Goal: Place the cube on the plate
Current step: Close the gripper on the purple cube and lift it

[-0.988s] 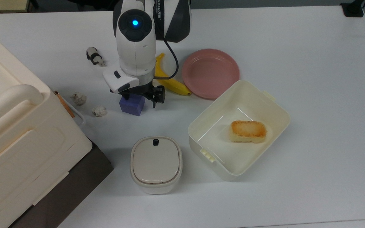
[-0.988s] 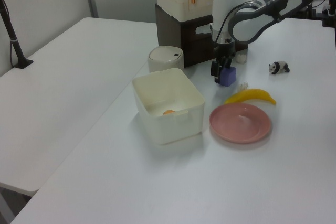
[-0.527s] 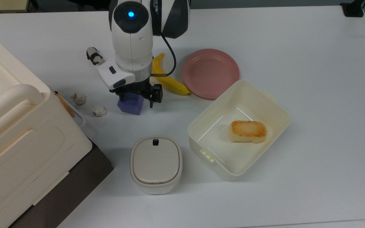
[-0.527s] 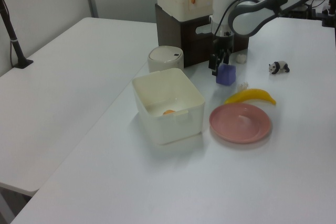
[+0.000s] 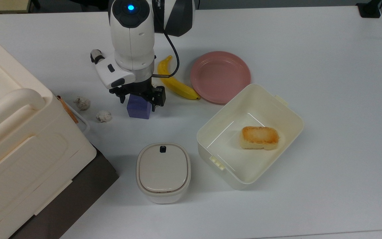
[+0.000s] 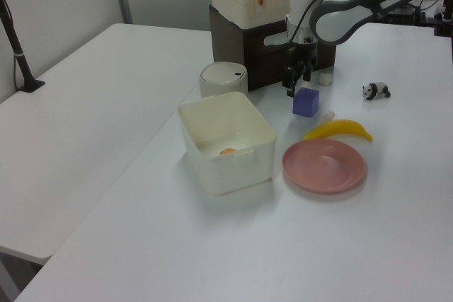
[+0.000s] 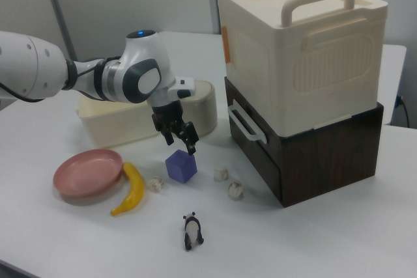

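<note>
Open black two-finger tool poised just above small matte periwinkle cube resting on white desk, well apart from round pink plate; off-centre closing likely to nudge or twist cube away.

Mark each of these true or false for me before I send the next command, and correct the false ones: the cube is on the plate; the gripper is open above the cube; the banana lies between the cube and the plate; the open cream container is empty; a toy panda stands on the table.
1. The cube is on the plate. False: it rests on the table, and the plate is bare.
2. The gripper is open just above the cube. True.
3. The banana lies between the cube and the plate. True.
4. The open cream container is empty. False: a browned bread-like piece lies inside.
5. A toy panda stands on the table. True.
</note>
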Motion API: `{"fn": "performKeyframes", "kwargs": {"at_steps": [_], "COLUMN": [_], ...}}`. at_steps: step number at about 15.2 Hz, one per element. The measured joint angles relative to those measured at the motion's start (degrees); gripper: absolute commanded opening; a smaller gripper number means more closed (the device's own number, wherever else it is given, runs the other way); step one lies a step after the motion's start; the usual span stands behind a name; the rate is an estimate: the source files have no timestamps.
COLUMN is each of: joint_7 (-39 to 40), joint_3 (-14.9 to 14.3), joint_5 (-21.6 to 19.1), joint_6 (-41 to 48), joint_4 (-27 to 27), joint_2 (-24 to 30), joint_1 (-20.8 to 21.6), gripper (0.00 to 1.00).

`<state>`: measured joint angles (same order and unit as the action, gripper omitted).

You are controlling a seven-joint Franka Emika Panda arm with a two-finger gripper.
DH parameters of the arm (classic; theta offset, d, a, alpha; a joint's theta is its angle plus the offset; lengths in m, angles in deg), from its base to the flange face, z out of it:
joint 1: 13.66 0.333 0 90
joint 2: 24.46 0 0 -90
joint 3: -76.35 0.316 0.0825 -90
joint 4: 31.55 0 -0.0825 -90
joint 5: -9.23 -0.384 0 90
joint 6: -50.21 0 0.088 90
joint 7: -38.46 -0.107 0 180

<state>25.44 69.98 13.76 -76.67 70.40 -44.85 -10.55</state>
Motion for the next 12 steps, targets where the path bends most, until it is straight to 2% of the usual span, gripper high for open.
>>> {"fn": "performKeyframes", "kwargs": {"at_steps": [10, 11, 12], "joint_7": [-0.92, -0.92, -0.92], "joint_3": [-0.02, -0.02, -0.02], "joint_5": [0.48, 0.48, 0.48], "joint_6": [0.03, 0.03, 0.03], "joint_4": [1.49, 1.53, 1.53], "joint_2": [-1.98, -2.01, -2.01], "joint_1": [0.0, 0.0, 0.0], "gripper": [0.99, 0.88, 0.6]}}
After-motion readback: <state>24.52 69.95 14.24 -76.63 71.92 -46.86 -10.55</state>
